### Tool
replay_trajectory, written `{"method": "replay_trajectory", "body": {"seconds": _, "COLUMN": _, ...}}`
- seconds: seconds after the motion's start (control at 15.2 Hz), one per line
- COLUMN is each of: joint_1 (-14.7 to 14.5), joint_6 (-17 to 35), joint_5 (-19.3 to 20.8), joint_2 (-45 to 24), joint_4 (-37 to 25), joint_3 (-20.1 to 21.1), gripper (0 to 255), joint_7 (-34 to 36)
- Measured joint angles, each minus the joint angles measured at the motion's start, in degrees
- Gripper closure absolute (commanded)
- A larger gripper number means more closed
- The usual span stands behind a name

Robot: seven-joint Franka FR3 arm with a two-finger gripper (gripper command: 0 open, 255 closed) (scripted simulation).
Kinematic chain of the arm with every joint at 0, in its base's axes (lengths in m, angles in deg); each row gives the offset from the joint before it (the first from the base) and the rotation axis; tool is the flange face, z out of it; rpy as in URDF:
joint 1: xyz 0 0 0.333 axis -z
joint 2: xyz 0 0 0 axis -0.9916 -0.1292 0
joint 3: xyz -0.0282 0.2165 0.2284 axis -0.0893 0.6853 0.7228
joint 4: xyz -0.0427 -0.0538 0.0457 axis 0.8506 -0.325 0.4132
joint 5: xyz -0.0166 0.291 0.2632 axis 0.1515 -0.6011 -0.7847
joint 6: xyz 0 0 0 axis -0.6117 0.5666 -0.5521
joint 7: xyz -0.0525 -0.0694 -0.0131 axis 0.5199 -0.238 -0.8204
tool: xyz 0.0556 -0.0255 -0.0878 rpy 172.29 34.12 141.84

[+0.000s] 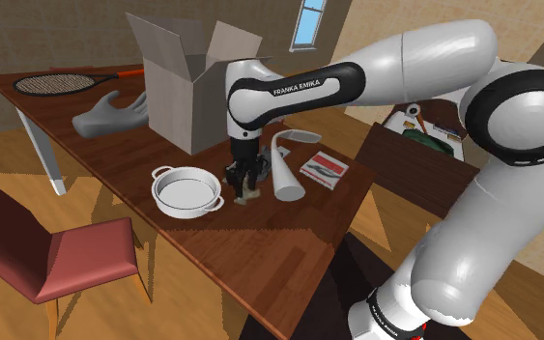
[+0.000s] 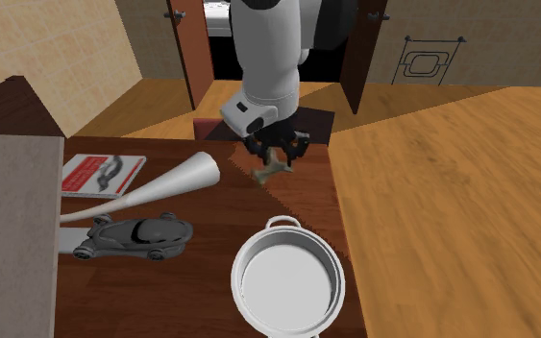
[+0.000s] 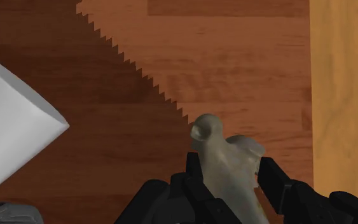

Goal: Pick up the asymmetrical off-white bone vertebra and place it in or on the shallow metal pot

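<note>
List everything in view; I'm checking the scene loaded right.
table: 1, dark wood, holding the items
bone vertebra: 1, off-white, between the gripper's fingers, near the table edge
pot: 1, whitish, empty, on the table
cone: 1, white, lying beside the bone
booklet: 1, red and white, beside the cone
toy car: 1, grey, next to the cone
cardboard box: 1, tan, open, mid-table
racket: 1, black, far table end
glove: 1, grey, beside the box
chair: 1, red, at the table
arm: 1, white with dark joints
gripper: 1, black, shut on the bone

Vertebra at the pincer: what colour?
The vertebra is dull greyish beige; wrist view shows it best.
</note>
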Motion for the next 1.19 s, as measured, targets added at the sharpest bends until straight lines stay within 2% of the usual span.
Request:
{"method": "replay_trajectory", "body": {"seconds": 0.46, "joint_1": -1.52, "joint_6": -6.56, "joint_5": 2.09, "joint_2": -15.75, "joint_4": -22.29, "joint_3": 0.25, "gripper": 255, "joint_7": 2.56}}
{"method": "replay_trajectory", "body": {"seconds": 0.92, "joint_1": -4.12, "joint_6": -18.22, "joint_5": 4.08, "joint_2": -35.23, "joint_4": -53.46, "joint_3": -0.15, "gripper": 255, "joint_7": 4.08}}
{"method": "replay_trajectory", "body": {"seconds": 1.19, "joint_1": -4.35, "joint_6": -17.28, "joint_5": 4.28, "joint_2": -37.49, "joint_4": -54.71, "joint_3": -0.27, "gripper": 255, "joint_7": 4.12}}
